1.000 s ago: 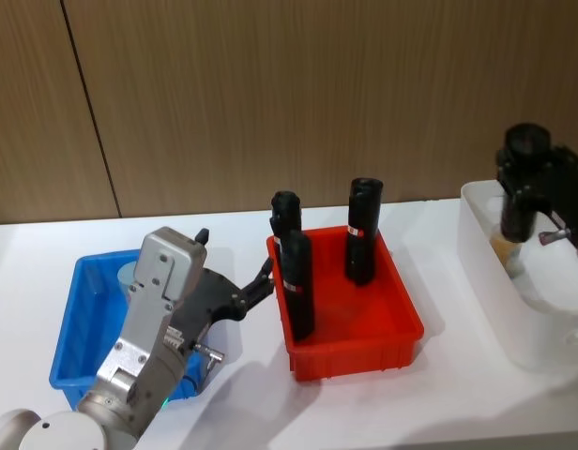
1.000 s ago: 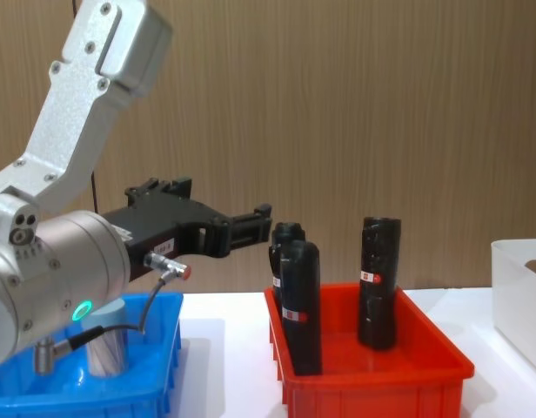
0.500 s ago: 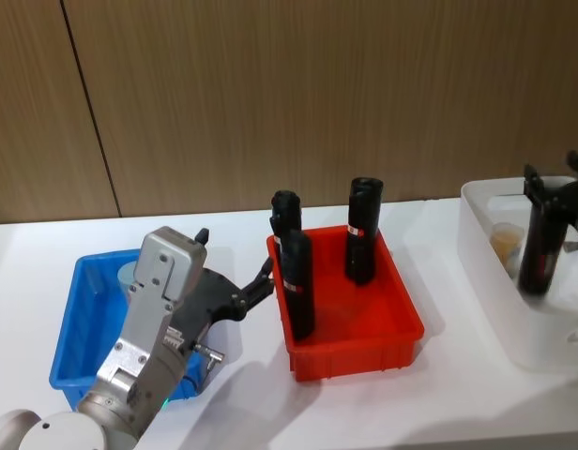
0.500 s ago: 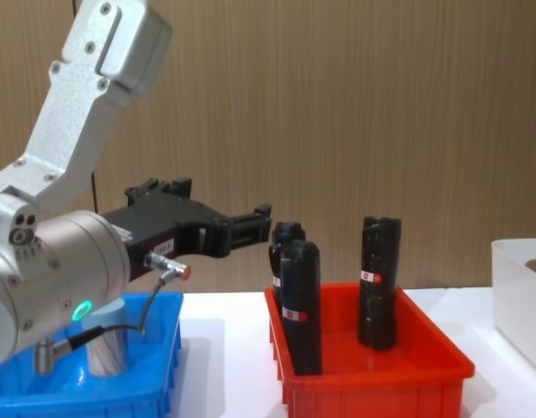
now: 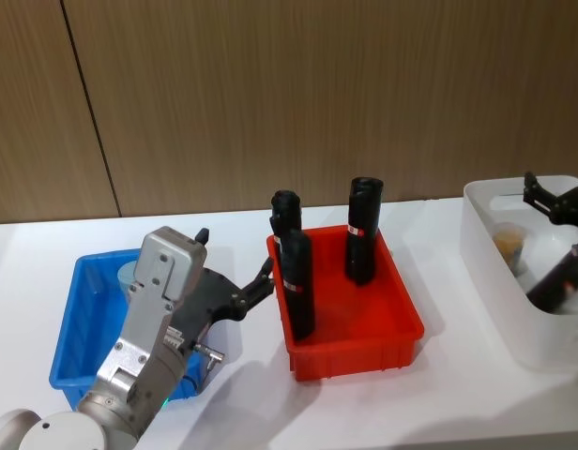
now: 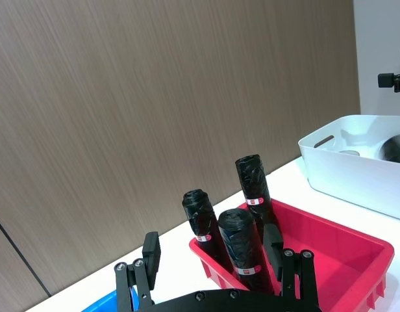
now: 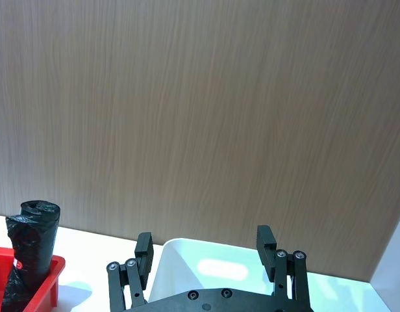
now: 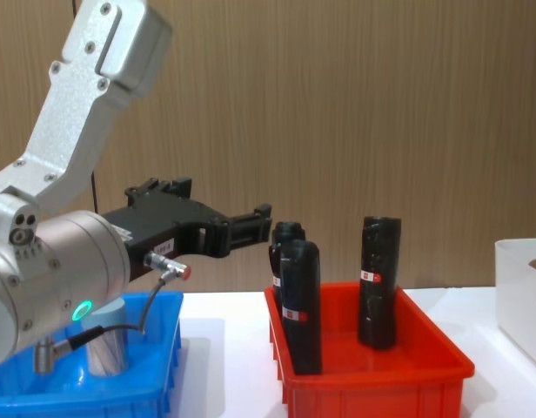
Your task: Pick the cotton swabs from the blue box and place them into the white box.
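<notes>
Three black plastic bag rolls seemingly upright in red bin (image 5: 402,343).

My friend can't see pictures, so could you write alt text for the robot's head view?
A white box at right holds a cotton swab jar and a fallen roll of black plastic bags, with the right gripper open above. Three rolls of black plastic bags stand in a red bin.

A white table (image 5: 383,403) carries three bins in a row; the blue box (image 5: 73,347) on the robot's left; a red bin (image 5: 355,342) in the middle; the white box (image 5: 500,291) on the right.
</notes>
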